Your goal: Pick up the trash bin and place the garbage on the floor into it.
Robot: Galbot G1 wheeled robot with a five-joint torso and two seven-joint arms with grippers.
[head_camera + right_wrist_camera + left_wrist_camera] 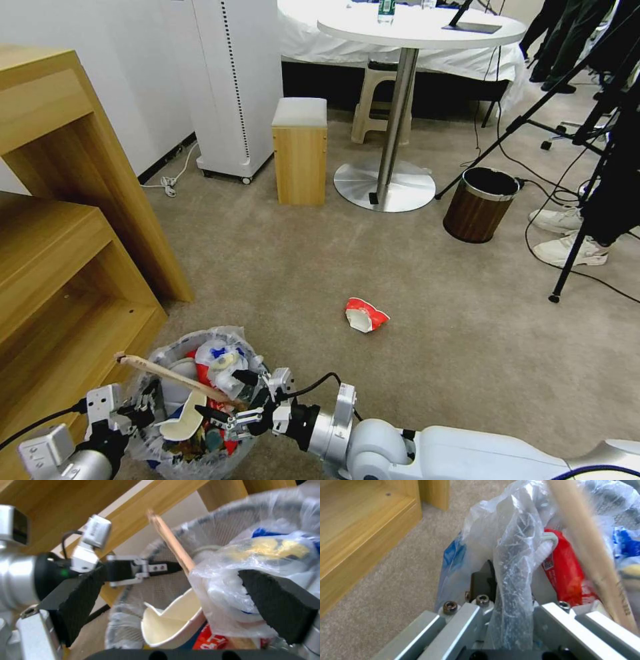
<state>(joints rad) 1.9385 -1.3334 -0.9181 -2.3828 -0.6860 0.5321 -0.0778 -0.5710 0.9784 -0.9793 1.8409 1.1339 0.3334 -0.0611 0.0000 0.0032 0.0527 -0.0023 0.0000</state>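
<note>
Both pincers, left (143, 408) and right (230, 405), at trash bin (155, 373) rim.

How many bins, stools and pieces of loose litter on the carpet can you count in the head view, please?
Bins: 2, the trash bin and the brown wood-grain bin.
Stools: 2, the wooden stool and the plastic stool.
Loose litter: 1, a crushed red-and-white cup.
Total: 5.
</note>
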